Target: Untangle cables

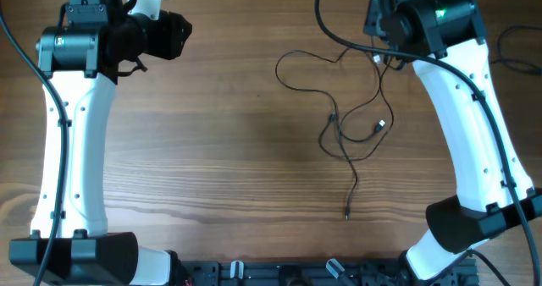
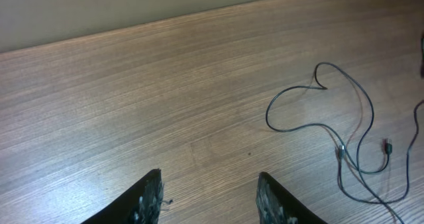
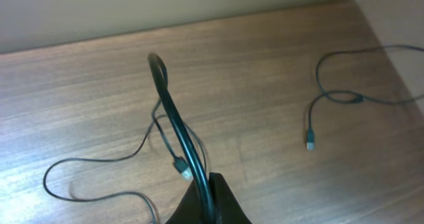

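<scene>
Counts: 2 arms, left arm (image 1: 72,151) and right arm (image 1: 461,108). 2 grippers, left gripper (image 2: 209,176) and right gripper (image 3: 211,184); the left shows 2 fingers (image 2: 149,197). 1 table (image 1: 212,151). Cables (image 1: 339,108): 1 tangled bunch, looks like 2 strands, can't confirm. Overhead shows at least 3 ends on it: 2 silver-tipped plugs (image 1: 382,125), 1 dark plug (image 1: 347,211). Right wrist view shows 1 separate loose cable (image 3: 331,95) with 1 plug end (image 3: 309,143).

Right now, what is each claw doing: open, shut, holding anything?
Left gripper: open, holding nothing.
Right gripper: closed on a black cable.
</scene>
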`<state>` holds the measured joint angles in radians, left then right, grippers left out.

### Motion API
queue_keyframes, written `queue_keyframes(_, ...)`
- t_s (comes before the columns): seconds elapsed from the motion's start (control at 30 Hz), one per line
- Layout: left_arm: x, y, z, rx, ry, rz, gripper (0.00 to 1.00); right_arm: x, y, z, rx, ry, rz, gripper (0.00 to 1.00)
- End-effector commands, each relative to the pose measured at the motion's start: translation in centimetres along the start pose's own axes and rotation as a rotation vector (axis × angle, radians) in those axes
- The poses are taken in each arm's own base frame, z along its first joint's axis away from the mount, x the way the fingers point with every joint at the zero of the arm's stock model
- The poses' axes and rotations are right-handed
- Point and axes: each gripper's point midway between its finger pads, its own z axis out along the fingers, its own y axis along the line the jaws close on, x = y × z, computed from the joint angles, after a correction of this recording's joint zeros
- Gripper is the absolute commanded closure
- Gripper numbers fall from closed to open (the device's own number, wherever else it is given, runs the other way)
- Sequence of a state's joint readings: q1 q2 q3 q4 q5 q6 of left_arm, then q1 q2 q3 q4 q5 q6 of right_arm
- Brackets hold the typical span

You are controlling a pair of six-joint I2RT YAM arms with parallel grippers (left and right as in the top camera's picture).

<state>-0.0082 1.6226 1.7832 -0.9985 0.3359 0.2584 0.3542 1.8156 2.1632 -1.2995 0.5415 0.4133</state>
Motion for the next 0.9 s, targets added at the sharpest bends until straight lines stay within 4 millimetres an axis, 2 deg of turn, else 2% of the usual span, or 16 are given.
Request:
queue_keyframes(0.0, -0.3, -0.6, -0.8, 0.014, -0.019, -0.001, 0.53, -3.6, -1.4, -4.0, -0.050, -0.123, 0.058, 0.95)
queue_keyframes(0.1, -0.2, -0.7, -0.8, 0.015, -0.016, -0.002, 0.53, -6.2, -2.7, -6.8, -0.065, -0.218, 0.092, 0.95)
queue_keyframes(0.17, -0.2, -0.7, -0.8, 0.016, -0.014, -0.002, 0.53, -8.3, -4.0, -9.9, -0.088, -0.312, 0.098, 0.95)
queue_keyframes(0.3, -0.2, -0.7, -0.8, 0.016, -0.014, -0.003, 0.53, -10.7, -6.1, -14.3, -0.103, -0.443, 0.132, 0.96)
queue_keyframes(0.43, -0.2, -0.9, -0.7, 0.021, -0.012, 0.001, 0.53, -12.0, -8.5, -18.1, -0.105, -0.552, 0.197, 0.96)
queue_keyframes(0.53, -0.3, -1.6, -0.6, 0.032, -0.011, 0.014, 0.53, -12.5, -10.1, -20.8, -0.115, -0.621, 0.212, 0.96)
queue_keyframes(0.67, -0.3, -2.8, -0.3, 0.052, -0.008, 0.034, 0.53, -12.0, -13.4, -24.1, -0.074, -0.691, 0.248, 0.96)
queue_keyframes(0.77, -0.4, -3.6, -0.2, 0.066, -0.006, 0.048, 0.53, -10.8, -15.6, -24.9, 0.004, -0.685, 0.257, 0.96)
queue_keyframes(0.87, -0.5, -4.4, 0.0, 0.078, -0.010, 0.063, 0.53, -10.3, -17.3, -24.5, 0.076, -0.668, 0.277, 0.96)
